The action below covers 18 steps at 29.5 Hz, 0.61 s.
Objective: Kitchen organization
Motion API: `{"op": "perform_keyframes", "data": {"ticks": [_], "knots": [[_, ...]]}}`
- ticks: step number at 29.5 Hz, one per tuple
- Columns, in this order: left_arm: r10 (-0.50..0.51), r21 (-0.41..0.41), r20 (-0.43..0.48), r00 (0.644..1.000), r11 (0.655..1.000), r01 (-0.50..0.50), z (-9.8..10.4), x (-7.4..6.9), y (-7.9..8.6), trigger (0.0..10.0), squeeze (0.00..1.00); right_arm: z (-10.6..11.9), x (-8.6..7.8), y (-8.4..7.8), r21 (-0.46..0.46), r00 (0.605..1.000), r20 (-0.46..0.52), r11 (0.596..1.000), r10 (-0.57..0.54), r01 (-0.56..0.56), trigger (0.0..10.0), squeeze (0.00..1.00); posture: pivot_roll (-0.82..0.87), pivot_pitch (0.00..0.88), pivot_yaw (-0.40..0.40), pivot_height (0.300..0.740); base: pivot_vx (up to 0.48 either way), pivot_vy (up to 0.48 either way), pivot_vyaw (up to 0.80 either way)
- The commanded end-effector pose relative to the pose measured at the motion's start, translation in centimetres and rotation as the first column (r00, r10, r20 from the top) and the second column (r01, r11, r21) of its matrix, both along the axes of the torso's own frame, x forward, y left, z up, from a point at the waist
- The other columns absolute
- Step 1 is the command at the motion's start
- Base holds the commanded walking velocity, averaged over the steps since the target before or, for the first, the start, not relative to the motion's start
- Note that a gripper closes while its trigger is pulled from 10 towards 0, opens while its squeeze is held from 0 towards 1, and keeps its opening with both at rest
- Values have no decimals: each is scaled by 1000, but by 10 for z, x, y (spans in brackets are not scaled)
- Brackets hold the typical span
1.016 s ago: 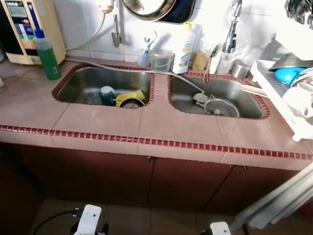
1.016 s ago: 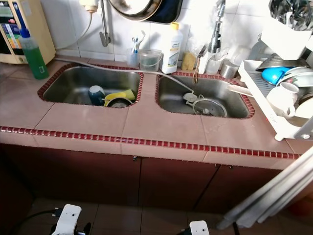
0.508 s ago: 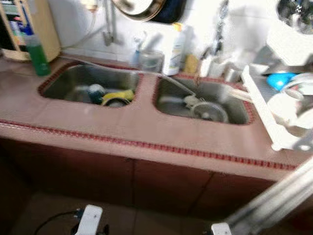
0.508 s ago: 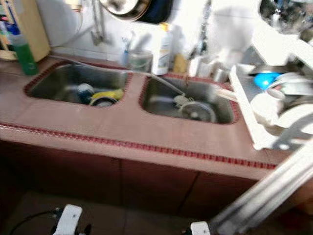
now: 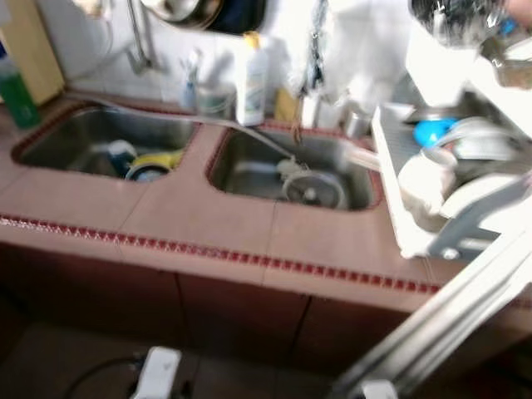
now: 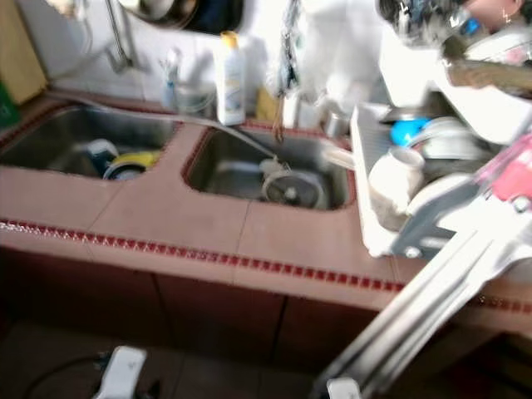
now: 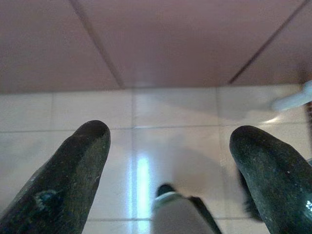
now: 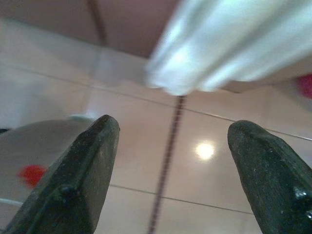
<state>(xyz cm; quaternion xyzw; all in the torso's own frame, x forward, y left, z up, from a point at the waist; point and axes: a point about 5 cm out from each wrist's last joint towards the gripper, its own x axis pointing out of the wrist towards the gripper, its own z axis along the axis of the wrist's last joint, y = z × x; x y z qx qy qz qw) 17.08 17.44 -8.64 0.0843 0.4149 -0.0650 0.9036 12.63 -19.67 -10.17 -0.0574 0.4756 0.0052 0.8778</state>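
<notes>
The robot's left gripper (image 7: 168,161) carries two thick, matte black fingers (image 7: 63,185) with rounded tips and a faintly speckled surface; the right gripper (image 8: 170,165) has a matching black pair (one finger (image 8: 73,180) shows a moulded ridge low down). From the head cameras, a white boxy part (image 5: 155,372) with a black cable trails at the body's lower edge.

The whole picture is seen to be shifted since the earlier pictures, so the camera has been turned to the right; the things themselves were not moved. The two sinks (image 5: 199,154) are now found further left, and the green bottle (image 5: 15,96) is almost cut by the left edge. More of the white dish rack (image 5: 416,208) is brought into view, and the picture is blurred.
</notes>
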Motion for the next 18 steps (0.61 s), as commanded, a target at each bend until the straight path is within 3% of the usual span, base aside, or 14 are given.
{"op": "perform_keyframes", "data": {"ticks": [1, 6, 18], "knots": [[18, 36, -22, 1000, 999, -18, -1, -4, 14, 10000, 0, -1, -1, 6, 13, 1000, -2, 1000, -9, 9, 10000, 0, -149, 0, -57, 740, 0, 0, 0], [17, 50, -33, 999, 999, -15, -1, -5, 15, 10000, 0, -2, -2, 5, 12, 999, -19, 1000, -26, 27, 10000, 0, -152, 0, -56, 740, 0, 0, -106], [22, 45, -41, 999, 999, -20, -2, -6, 13, 10000, 0, -2, -4, 3, 12, 999, -25, 999, -35, 35, 10000, 0, -152, 0, -57, 740, 0, 0, -712]]}}
